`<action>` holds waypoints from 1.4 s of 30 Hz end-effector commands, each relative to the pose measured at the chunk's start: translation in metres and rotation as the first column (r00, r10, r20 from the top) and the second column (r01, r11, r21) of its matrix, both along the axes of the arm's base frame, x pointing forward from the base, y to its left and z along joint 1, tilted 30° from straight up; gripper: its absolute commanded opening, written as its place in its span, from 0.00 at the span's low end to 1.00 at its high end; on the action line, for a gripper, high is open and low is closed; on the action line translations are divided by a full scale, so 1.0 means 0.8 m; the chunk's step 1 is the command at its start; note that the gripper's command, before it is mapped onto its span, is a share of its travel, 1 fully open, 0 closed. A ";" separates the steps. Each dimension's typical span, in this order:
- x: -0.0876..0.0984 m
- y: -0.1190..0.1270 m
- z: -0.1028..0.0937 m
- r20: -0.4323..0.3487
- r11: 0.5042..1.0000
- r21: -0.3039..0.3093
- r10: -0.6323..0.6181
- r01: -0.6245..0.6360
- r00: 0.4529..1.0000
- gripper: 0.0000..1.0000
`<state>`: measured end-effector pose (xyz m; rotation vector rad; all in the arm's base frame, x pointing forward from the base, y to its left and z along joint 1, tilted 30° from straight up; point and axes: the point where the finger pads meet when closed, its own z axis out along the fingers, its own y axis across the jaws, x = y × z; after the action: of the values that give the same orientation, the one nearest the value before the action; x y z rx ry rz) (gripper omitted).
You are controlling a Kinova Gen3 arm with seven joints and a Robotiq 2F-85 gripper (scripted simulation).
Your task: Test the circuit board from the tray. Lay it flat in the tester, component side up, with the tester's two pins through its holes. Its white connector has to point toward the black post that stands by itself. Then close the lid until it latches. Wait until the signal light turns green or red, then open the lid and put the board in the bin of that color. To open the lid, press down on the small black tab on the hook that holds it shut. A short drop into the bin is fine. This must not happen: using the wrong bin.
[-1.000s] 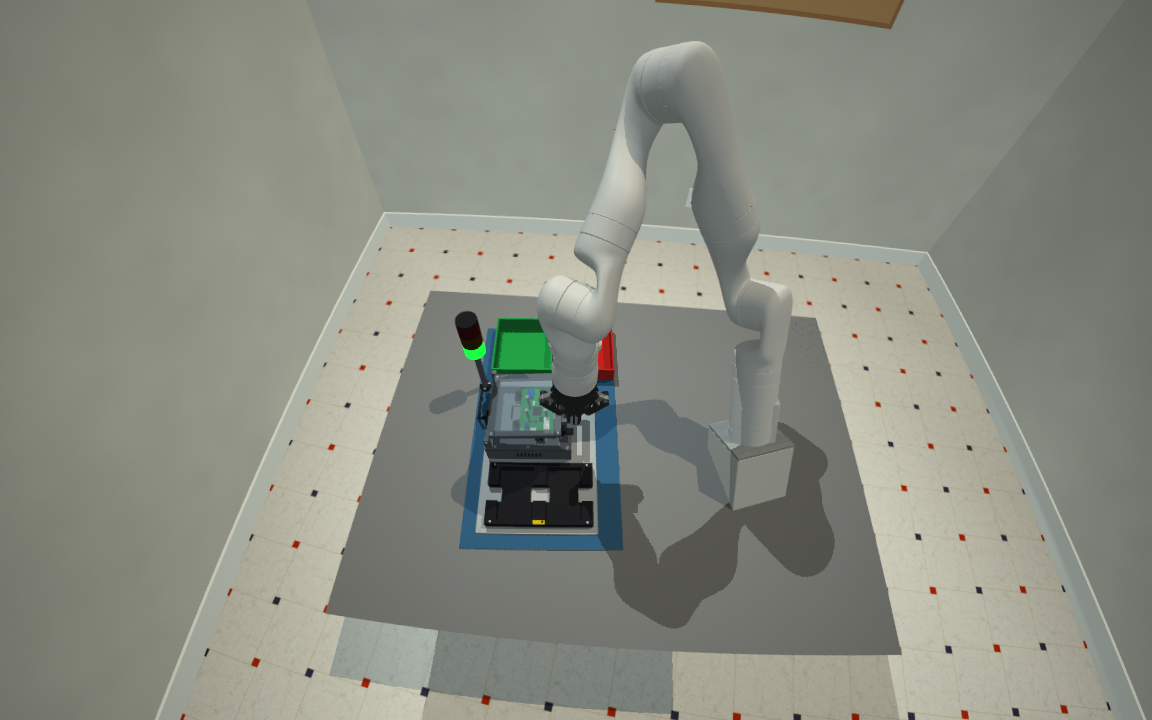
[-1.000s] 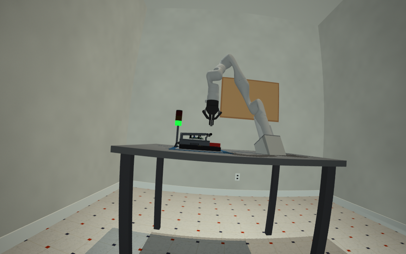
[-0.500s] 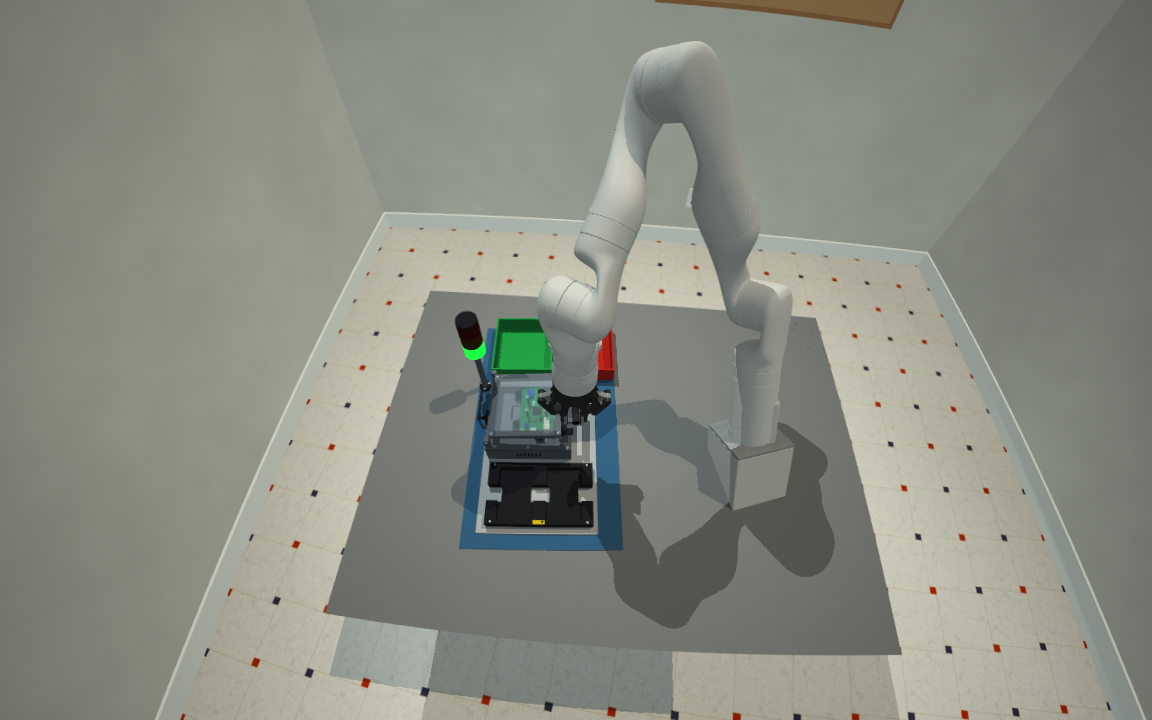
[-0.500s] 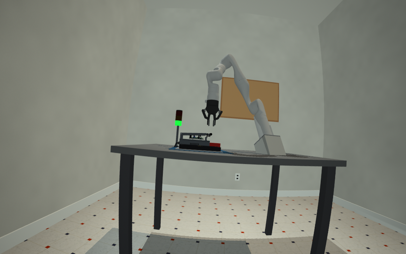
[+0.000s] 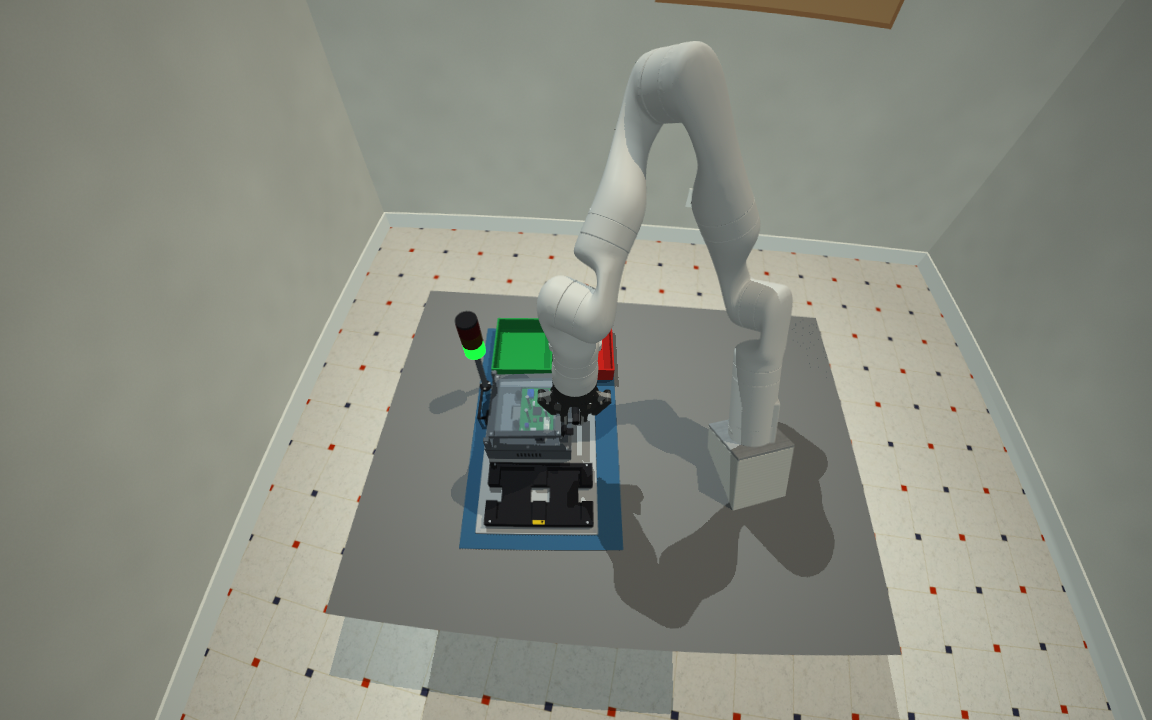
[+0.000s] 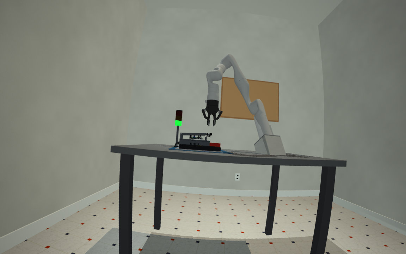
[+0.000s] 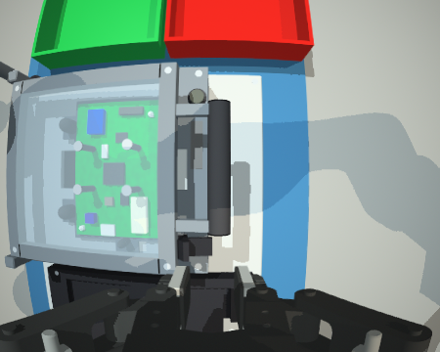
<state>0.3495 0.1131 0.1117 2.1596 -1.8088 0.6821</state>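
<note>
The green circuit board (image 7: 116,170) (image 5: 531,409) lies flat in the tester, component side up, under the see-through lid (image 7: 44,137) (image 5: 505,420), which is down over it. The lid's black handle bar (image 7: 219,166) lies along its right edge, with the small black hook part (image 7: 197,246) at its near end. The signal light (image 5: 473,351) (image 6: 178,122) glows green. My gripper (image 7: 211,283) (image 5: 573,418) (image 6: 211,124) hangs above the tester's near right corner. Its fingers stand a little apart with nothing between them.
The green bin (image 7: 103,0) (image 5: 520,353) and the red bin (image 5: 605,358) stand side by side behind the tester, both empty. The black tray (image 5: 537,501) (image 7: 77,281) lies in front of the tester on the blue mat (image 7: 286,156). The arm's base (image 5: 750,474) stands to the right.
</note>
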 end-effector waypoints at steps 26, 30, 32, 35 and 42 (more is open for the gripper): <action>0.004 -0.064 0.037 0.001 1.000 0.001 0.001 -0.001 1.000 0.26; 0.004 -0.069 0.039 0.001 1.000 0.001 0.001 -0.001 1.000 0.26; 0.004 -0.070 0.040 0.001 1.000 0.001 0.001 -0.001 1.000 0.26; 0.004 -0.070 0.039 0.001 1.000 0.001 0.001 -0.001 1.000 0.26; 0.005 -0.072 0.036 0.001 1.000 0.001 0.001 -0.001 1.000 0.26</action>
<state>0.3534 0.0565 0.1416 2.1621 -1.8098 0.6830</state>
